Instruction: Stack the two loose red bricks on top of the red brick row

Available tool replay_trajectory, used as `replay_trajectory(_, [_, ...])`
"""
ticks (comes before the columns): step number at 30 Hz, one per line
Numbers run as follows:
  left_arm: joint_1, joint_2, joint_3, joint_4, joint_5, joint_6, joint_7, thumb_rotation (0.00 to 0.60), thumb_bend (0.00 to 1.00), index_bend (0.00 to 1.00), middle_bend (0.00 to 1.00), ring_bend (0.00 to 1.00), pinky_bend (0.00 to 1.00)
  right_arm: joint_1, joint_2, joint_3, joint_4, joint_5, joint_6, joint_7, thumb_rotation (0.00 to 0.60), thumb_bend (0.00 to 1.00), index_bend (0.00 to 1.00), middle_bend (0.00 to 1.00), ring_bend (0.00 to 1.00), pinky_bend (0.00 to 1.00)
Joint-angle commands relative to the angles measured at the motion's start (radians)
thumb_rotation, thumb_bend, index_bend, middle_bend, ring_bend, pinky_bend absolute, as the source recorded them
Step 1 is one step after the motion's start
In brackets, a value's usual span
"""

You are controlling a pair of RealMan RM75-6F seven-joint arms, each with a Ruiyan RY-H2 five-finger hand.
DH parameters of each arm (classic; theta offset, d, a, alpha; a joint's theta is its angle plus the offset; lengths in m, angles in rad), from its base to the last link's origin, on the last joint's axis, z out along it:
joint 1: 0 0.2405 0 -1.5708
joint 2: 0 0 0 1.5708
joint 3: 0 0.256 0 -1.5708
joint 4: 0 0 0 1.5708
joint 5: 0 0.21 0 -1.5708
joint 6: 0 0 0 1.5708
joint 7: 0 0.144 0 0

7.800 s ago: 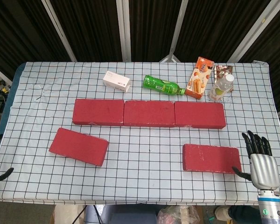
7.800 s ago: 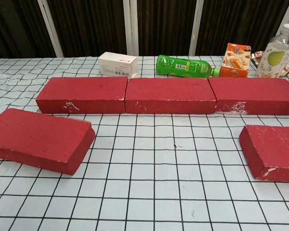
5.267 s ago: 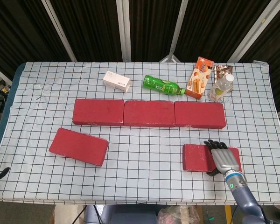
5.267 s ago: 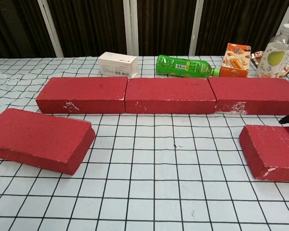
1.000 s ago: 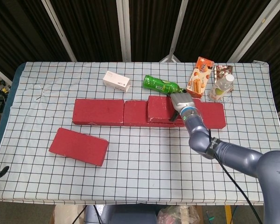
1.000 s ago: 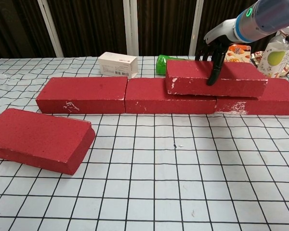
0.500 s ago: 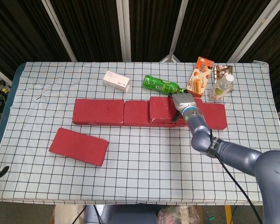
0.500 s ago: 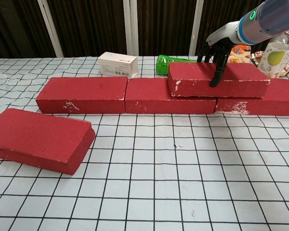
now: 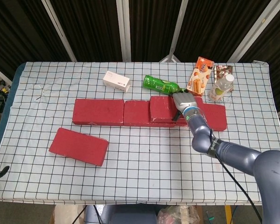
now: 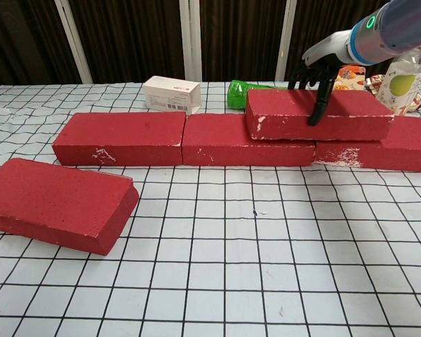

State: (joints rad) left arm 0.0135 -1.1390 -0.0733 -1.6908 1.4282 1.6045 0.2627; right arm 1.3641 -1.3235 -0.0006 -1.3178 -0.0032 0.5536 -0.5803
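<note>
Hidden: my left hand was out of the chest view, and all but a fingertip of it was out of the head view. The right end of the brick row [image 10: 196, 137] ran off the chest view's edge. In the head view my right hand [image 9: 181, 103] covered part of the stacked brick [image 10: 316, 112], and I could not read how the underside of that brick met the row there.
Hard to make out: the green bottle [image 9: 162, 86] was mostly screened by the stacked brick in the chest view. The small packet [image 9: 222, 71] behind the clear bottle [image 9: 222, 86] was too small for me to identify.
Red bricks: I counted five. Three lay end to end as the row, one sat on top of it, and one loose brick [image 10: 56, 203] lay flat on the counter [image 10: 224, 281] near the front left, well apart from the row.
Other items: one white box [image 10: 171, 94], one green bottle on its side, one orange carton [image 9: 199, 77], one clear bottle upright, all behind the row.
Stacked brick position: it rested across the joint between the middle and right bricks of the row, roughly level.
Fingers: the dark fingers [image 10: 317, 95] of my right hand draped over the stacked brick from the far side. One reached down its front face, the others sat at the back top edge. I recorded this as a grip on the brick.
Arm: my right arm [image 9: 233, 154] came in from the lower right of the head view.
</note>
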Motion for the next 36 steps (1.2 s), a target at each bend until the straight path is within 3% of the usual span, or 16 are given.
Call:
replay_trajectory(1, [0.000, 0.000, 0.000, 0.000, -0.001, -0.001, 0.000, 0.600, 0.00, 0.03, 0.00, 0.00, 0.09, 0.005, 0.002, -0.007, -0.004, 0.000, 0.003, 0.005, 0.600, 0.15, 0.20, 0.15, 0.06, 0.00])
replay_trajectory(17, [0.000, 0.002, -0.002, -0.002, -0.007, -0.002, -0.001, 0.600, 0.00, 0.03, 0.00, 0.00, 0.09, 0.032, 0.014, -0.036, -0.031, 0.002, 0.025, 0.028, 0.600, 0.15, 0.18, 0.09, 0.01, 0.00])
replay_trajectory(27, [0.003, 0.007, -0.001, -0.004, -0.007, 0.001, -0.009, 0.600, 0.00, 0.03, 0.00, 0.00, 0.09, 0.053, 0.025, -0.058, -0.054, 0.027, 0.026, 0.021, 0.600, 0.15, 0.10, 0.01, 0.00, 0.00])
replay_trajectory(36, [0.004, 0.008, -0.002, -0.004, -0.007, 0.001, -0.012, 0.600, 0.00, 0.03, 0.00, 0.00, 0.09, 0.072, 0.031, -0.072, -0.068, 0.049, 0.033, 0.016, 0.600, 0.15, 0.08, 0.00, 0.00, 0.00])
